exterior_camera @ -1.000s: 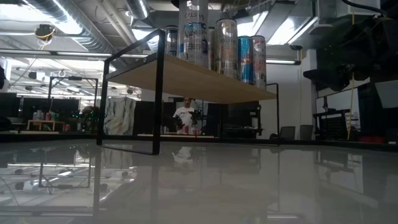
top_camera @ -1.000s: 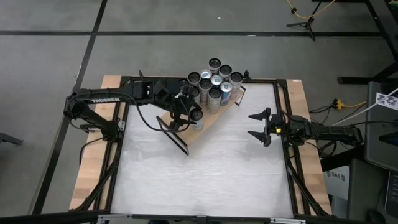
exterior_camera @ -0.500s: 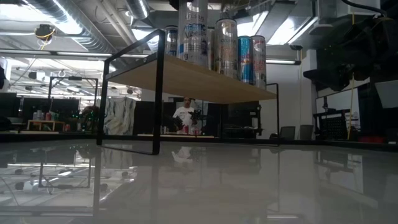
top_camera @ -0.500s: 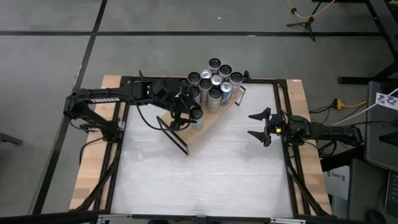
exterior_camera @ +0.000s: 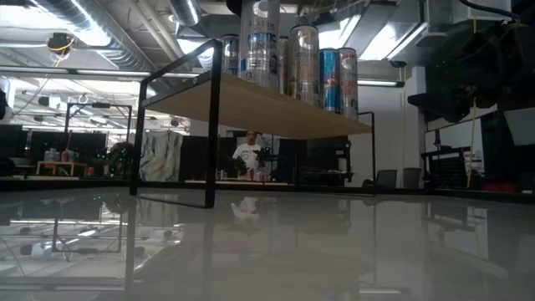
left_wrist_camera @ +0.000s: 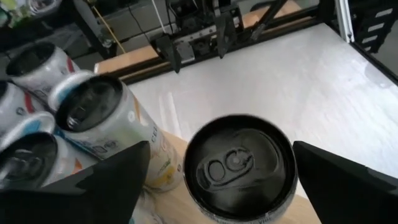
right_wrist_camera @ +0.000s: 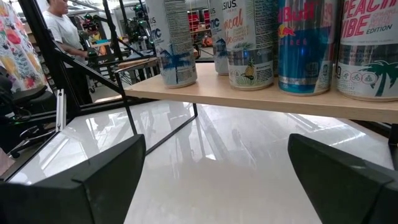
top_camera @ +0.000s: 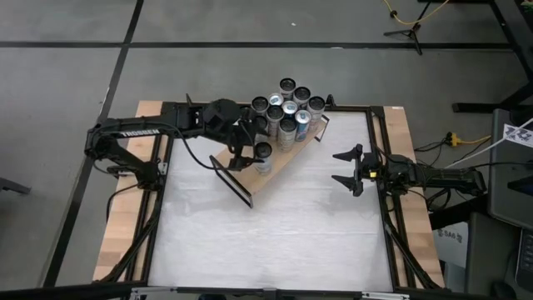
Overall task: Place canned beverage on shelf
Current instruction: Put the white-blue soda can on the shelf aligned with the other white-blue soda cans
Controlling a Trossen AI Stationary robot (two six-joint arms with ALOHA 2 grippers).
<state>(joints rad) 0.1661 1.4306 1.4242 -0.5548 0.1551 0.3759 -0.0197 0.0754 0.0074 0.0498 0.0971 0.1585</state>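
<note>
Here, the can (left_wrist_camera: 239,167) stands on the shelf (top_camera: 281,163) below the wide-open left gripper (top_camera: 247,148).

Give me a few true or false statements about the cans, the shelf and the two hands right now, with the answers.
1. A can stands on the shelf between the left hand's open fingers. True.
2. The right hand holds a can. False: it is open, empty, over the bare table.
3. Other cans are clustered at one end of the shelf. True.
4. The shelf lies square to the table's edges. False: it sits diagonally.
</note>
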